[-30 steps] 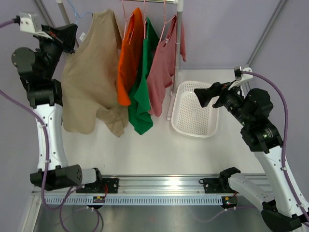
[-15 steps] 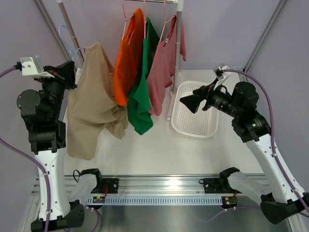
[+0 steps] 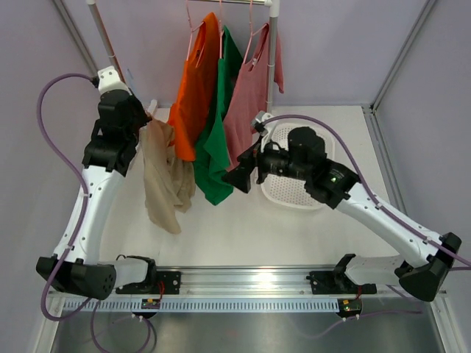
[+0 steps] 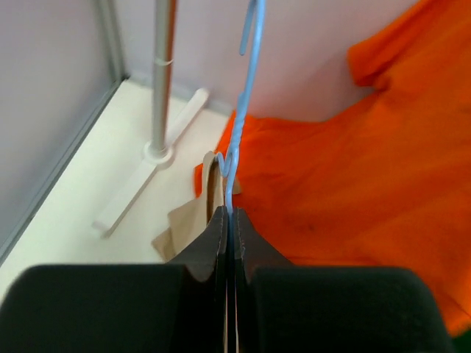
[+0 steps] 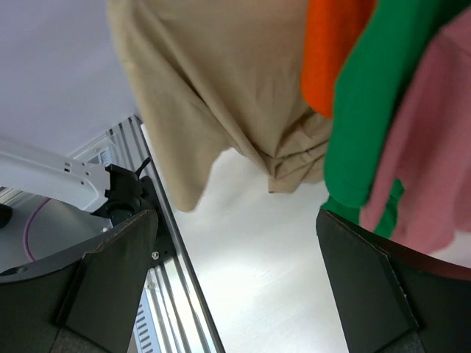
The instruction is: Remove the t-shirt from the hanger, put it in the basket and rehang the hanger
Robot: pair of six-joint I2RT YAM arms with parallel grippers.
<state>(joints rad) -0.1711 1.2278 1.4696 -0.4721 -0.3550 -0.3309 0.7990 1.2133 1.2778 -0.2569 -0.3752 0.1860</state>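
Left jaws are clamped shut on the blue hanger (image 4: 243,110); right jaws gape wide, holding nothing. Your beige t-shirt (image 3: 163,180) hangs bunched from that hanger, clear of the rack (image 3: 274,9). By my judgement, pulling it free is not yet done.

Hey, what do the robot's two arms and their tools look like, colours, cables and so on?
Both the left arm and right arm have white curved links joined by black joint housings, each trailed by a purple cable. The left tool and right tool are black, with flat fingers.
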